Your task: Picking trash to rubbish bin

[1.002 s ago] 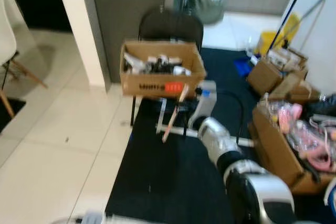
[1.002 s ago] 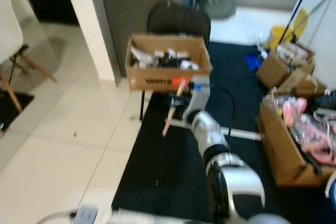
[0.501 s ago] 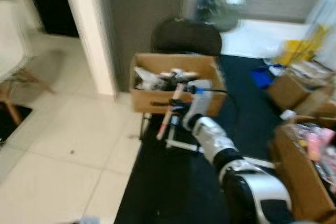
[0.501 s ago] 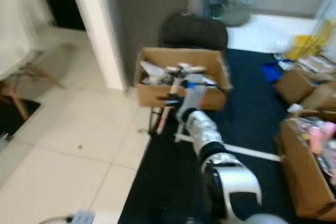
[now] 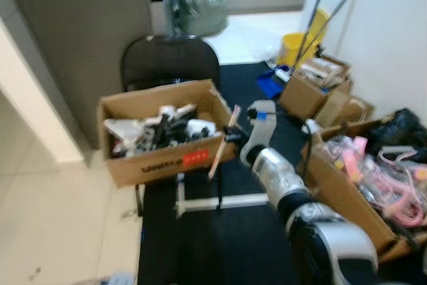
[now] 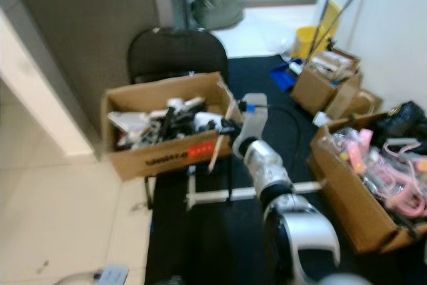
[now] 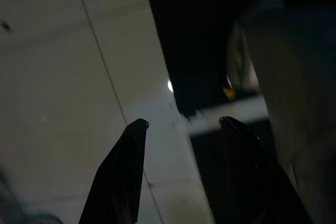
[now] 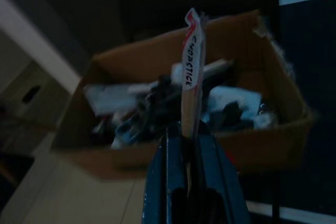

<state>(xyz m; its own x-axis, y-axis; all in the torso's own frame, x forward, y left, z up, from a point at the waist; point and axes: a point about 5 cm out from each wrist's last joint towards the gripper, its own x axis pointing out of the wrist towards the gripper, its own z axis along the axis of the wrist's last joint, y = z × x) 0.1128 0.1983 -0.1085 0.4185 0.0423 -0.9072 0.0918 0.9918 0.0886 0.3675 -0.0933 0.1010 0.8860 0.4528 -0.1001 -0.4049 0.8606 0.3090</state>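
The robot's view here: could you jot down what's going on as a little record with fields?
place: tiled floor beside a dark mat
held item: chopstick wrapper, paper sleeve
right end effector: shut on the wrapper, at the box's near right corner
left end effector: open, hanging idle over the floor
target: cardboard box of trash, resting on a black chair
nearby: more cardboard boxes on the robot's right, yellow bucket

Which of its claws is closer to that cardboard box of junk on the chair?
The right claw, shut on a chopstick packet by the cardboard box. The left claw hangs low over the floor.
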